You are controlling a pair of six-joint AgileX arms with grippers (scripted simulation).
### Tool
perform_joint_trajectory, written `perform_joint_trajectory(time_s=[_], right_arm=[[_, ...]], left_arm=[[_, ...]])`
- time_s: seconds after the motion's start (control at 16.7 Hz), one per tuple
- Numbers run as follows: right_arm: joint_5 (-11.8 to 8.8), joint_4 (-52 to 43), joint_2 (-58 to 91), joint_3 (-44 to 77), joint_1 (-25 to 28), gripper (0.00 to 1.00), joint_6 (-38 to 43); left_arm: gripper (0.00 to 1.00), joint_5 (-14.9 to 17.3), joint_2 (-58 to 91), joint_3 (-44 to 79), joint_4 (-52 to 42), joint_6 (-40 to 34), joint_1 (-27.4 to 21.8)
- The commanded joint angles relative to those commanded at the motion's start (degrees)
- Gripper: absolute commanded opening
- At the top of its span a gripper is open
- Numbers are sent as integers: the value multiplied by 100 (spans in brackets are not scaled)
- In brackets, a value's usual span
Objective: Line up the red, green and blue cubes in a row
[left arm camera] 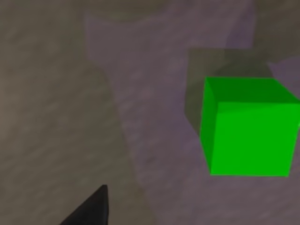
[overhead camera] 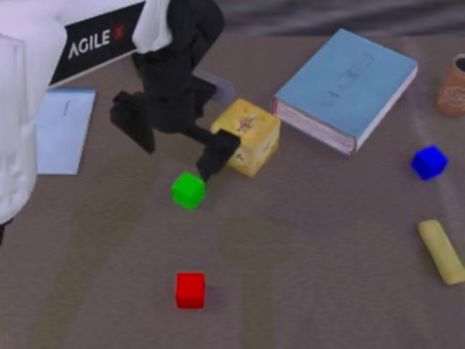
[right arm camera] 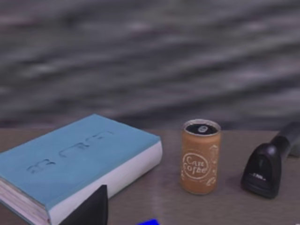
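The green cube (overhead camera: pixel 189 190) rests on the table left of centre, and it sits in the right half of the left wrist view (left arm camera: pixel 248 129). My left gripper (overhead camera: pixel 182 156) hangs open just above and behind it. One dark fingertip (left arm camera: pixel 93 208) shows, and the cube is not between the fingers. The red cube (overhead camera: pixel 190 290) lies near the front edge. At the right side lies the blue cube (overhead camera: pixel 429 162), whose top edge (right arm camera: pixel 149 221) shows in the right wrist view. My right arm is out of the top view. One fingertip (right arm camera: pixel 96 206) of its open gripper shows, holding nothing.
A large yellow printed box (overhead camera: pixel 248 136) stands right behind the green cube, touching the left arm's fingers in the picture. A blue book (overhead camera: pixel 345 87), a coffee can (overhead camera: pixel 454 86), a yellow bar (overhead camera: pixel 441 251), a pale blue sheet (overhead camera: pixel 64 129) and a black scanner (right arm camera: pixel 267 168) are also there.
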Motion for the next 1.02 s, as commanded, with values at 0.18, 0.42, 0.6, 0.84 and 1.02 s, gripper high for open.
perform_joint_trajectory(time_s=[0.18,0.42,0.6,0.84,1.02], right_arm=[[0,0,0,0,0,100,0],[0,0,0,0,0,100,0],[0,0,0,0,0,100,0],[0,0,0,0,0,100,0],[0,0,0,0,0,100,0]], left_arm=[[100,1,126,-251,386,13,-12],[100,4,417,-765,1218,12,-14],[100,6,516,-931,1462,12,-15],[92,6,516,-931,1462,12,-15],[70,6,516,-931,1462,12,-15]])
